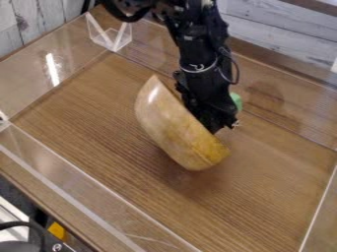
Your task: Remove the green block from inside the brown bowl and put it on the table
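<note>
At the centre of the frame, a little to the right, you see the brown bowl [178,128] tipped far up on its side: its rounded outside faces you and the lower left, and its opening faces the upper right, toward the arm. The hand [219,110] points almost straight down and sits at the bowl's right rim, partly behind the wall. Its fingers are closed; they seem to pinch the green block [232,101], but only a small green patch shows beside the hand, so you cannot be sure whether the bowl's rim is caught in the grip too.

The block therefore lies directly at the hand, on the upper right side of the bowl, not yet on the table [93,118]. Most of its length is hidden, so you cannot tell how its long axis runs.

In my judgement, the next move depends on this: the block must come away toward the upper right, out of the opening, while the bowl falls back. If the rim is also pinched, the bowl will follow the hand.
</note>
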You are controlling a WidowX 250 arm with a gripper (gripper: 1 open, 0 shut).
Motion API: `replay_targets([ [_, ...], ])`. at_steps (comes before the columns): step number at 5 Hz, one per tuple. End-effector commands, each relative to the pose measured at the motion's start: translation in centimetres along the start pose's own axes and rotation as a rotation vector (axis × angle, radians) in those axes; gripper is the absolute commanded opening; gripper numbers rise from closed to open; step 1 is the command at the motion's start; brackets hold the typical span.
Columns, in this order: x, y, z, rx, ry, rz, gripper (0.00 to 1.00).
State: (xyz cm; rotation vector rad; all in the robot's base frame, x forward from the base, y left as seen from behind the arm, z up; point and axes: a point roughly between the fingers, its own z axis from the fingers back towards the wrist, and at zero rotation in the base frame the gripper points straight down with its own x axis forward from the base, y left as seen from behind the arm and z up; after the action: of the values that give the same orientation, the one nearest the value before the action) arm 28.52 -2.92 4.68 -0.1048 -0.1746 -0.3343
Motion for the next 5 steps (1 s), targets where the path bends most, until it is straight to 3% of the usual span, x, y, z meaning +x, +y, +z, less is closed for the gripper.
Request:
replay_targets([
  [1,-0.1,-0.7,0.0,-0.006,-0.001,-0.045,0.0],
  [5,-2.5,-2.6,-0.2,-0.049,0.05,-0.136,0.0],
])
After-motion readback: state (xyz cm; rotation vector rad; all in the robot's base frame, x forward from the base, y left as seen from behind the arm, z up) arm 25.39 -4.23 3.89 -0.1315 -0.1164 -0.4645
